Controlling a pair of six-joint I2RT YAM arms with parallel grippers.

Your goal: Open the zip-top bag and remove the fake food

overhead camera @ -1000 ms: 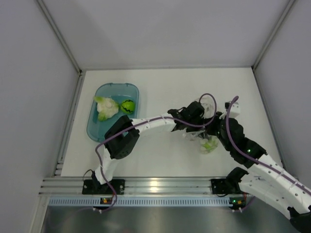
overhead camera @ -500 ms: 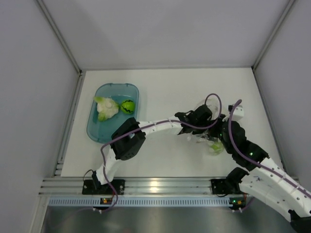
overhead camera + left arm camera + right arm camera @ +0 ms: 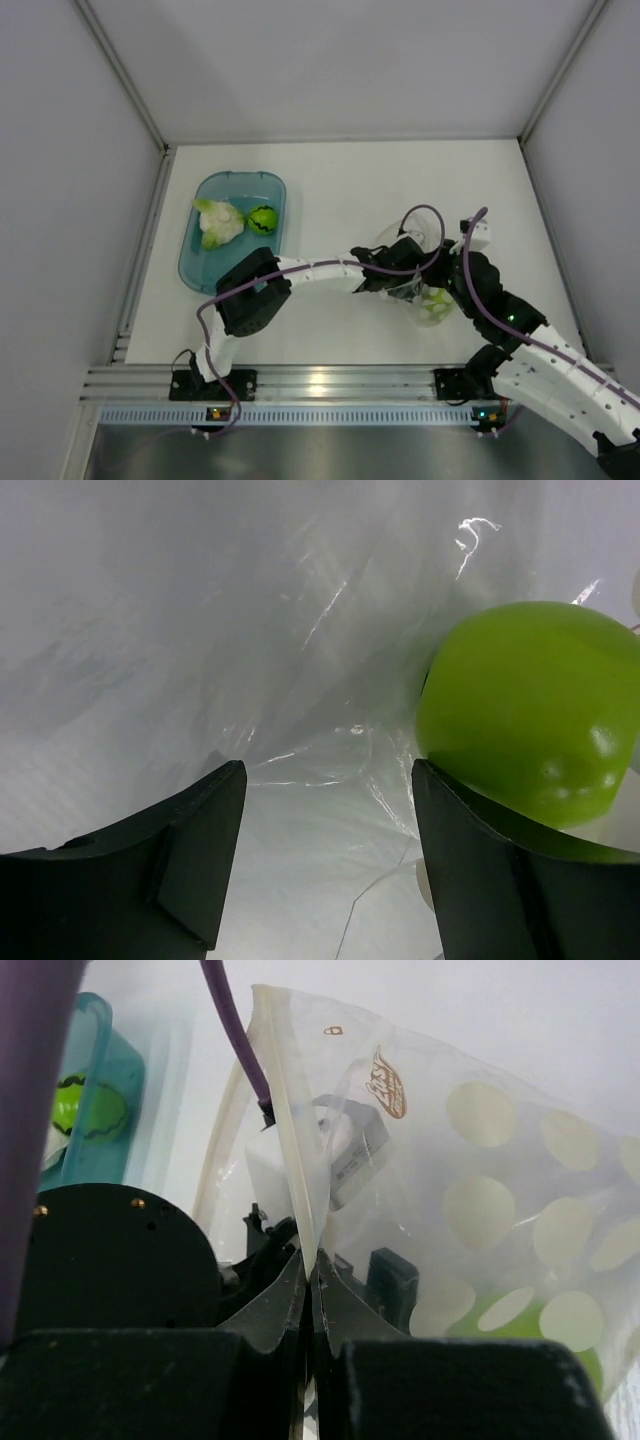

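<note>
Left gripper (image 3: 322,810) has pushed nearer, deeper into the bag (image 3: 480,1190) — jaws wide, lime ball (image 3: 525,705) beside one finger. Right gripper (image 3: 308,1265) pinches the rim — a grab looks close.

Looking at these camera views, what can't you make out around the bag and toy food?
Top view: the left arm and right arm cover the zip-top bag; its mouth is hidden.
Left wrist view: the lime-green ball runs off the right edge; contact with the left hand is unclear.
Right wrist view: a purple cable blocks part of the teal tub; the leafy lump is mostly unseen there.
</note>
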